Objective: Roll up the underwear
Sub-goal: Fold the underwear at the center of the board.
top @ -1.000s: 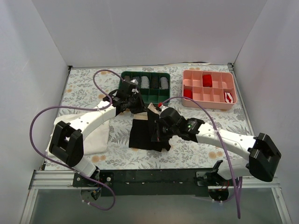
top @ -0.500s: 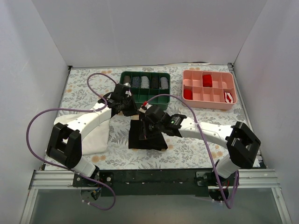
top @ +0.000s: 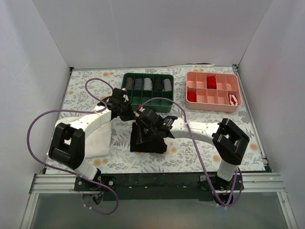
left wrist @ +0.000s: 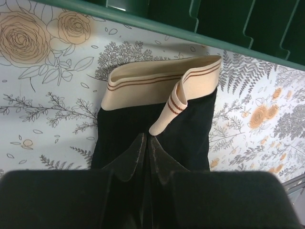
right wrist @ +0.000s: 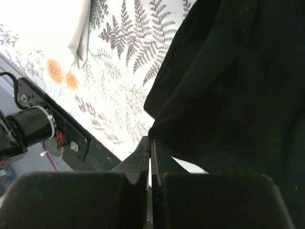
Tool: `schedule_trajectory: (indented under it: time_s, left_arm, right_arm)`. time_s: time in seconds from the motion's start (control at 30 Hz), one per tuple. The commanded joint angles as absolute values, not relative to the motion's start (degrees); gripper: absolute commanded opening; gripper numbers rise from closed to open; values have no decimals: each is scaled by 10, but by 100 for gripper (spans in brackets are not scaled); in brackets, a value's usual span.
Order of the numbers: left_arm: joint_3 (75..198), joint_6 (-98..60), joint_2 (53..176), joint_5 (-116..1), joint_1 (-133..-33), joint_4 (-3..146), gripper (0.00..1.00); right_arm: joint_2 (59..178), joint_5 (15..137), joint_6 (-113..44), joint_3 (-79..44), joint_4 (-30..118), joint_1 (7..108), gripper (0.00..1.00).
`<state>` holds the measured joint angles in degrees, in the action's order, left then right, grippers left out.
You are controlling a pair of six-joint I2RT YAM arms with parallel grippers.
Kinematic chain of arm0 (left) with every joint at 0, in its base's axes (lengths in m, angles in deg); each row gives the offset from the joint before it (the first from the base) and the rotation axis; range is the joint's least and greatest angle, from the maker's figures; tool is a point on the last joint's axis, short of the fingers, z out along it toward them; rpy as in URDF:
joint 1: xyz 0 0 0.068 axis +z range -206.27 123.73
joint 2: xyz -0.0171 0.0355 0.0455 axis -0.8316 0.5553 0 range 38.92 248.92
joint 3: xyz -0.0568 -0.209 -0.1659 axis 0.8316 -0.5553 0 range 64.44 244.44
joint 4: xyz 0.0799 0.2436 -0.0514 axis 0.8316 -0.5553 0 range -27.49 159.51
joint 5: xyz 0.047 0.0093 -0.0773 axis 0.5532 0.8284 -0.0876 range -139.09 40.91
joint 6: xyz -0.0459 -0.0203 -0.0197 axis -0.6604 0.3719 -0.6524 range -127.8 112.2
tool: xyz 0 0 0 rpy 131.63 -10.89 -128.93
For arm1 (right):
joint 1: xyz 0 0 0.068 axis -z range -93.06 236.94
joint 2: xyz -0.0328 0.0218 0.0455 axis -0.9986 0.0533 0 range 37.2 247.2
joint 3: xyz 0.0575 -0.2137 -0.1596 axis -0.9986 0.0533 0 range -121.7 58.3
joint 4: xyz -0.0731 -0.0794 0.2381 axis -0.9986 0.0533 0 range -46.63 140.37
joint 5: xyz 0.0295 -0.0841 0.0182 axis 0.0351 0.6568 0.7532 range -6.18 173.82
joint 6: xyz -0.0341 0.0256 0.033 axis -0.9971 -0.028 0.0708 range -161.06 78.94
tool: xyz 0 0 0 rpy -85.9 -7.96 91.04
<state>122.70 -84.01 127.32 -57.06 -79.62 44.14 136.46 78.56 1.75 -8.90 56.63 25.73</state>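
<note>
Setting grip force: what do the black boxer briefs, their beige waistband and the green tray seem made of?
Black boxer briefs: soft matte knit, likely cotton; it drapes in folds. Beige striped waistband: stiffer elastic, seemingly; it holds a curl. Green tray: rigid moulded plastic, smooth, slightly glossy.

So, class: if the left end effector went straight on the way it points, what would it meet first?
Probably the beige waistband of the underwear, then the table under it; depth is unclear.

The table (top: 257, 124) is viewed whole from above, behind the arm bases. The left wrist view is set close, facing the underwear (left wrist: 119, 138) ahead of its jaws, the green tray (left wrist: 214, 28) beyond. The same underwear is faced closely by the right wrist view.
</note>
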Motion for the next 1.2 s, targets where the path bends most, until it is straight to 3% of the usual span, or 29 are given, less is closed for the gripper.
schedule_trajectory:
  time_s: [0.0, 0.43, 0.7, 0.83, 0.93, 1.17]
  left_arm:
    - [1237, -822, 1294, -576, -789, 459, 3]
    - [1222, -820, 1323, -556, -767, 453, 6]
    - [1229, -815, 1344, -569, -761, 452, 14]
    - [1231, -813, 1345, -569, -762, 449, 29]
    - [1232, -810, 1342, -566, -761, 444, 31]
    - [1231, -815, 1321, -555, -758, 423, 61]
  right_arm:
    - [1390, 795, 0, -132, 534, 255, 1]
    - [1448, 763, -7, -151, 521, 254, 1]
    - [1460, 773, -12, -152, 513, 254, 1]
    - [1466, 742, -28, -151, 490, 254, 1]
    - [1474, 699, -37, -153, 465, 254, 1]
    - [1490, 701, -50, -176, 506, 255, 5]
